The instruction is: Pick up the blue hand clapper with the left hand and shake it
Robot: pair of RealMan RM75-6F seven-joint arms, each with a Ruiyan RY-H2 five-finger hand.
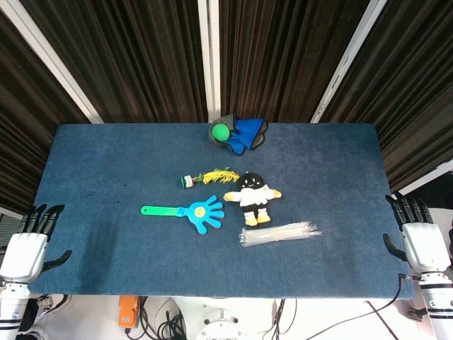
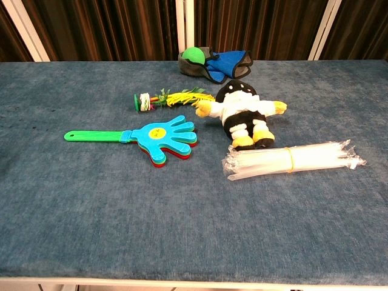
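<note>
Down at the bottom corners of the head view, both hands sit at the side edges of the worktop. The left hand is at lower left, fingers spread and holding nothing; the right hand mirrors it at lower right, fingers also apart and holding nothing. Neither shows in the chest view.

Moving up the blue felt, first comes a bundle of clear plastic straws, bound with a yellow band, lying right of centre. Left of that, the blue hand clapper lies flat near the middle of the frame, its green handle pointing toward the left edge and its blue palm, with a yellow smiley disc, toward the right; red and yellow layers peek out beneath. It is well apart from the left hand.

Just beyond the straws lies a black-and-white plush doll with yellow hands and feet, arms out. Left of it, a yellow-feathered shuttlecock lies on its side. Farthest back, upper centre, a green ball rests on a blue and grey cloth mitt.
</note>
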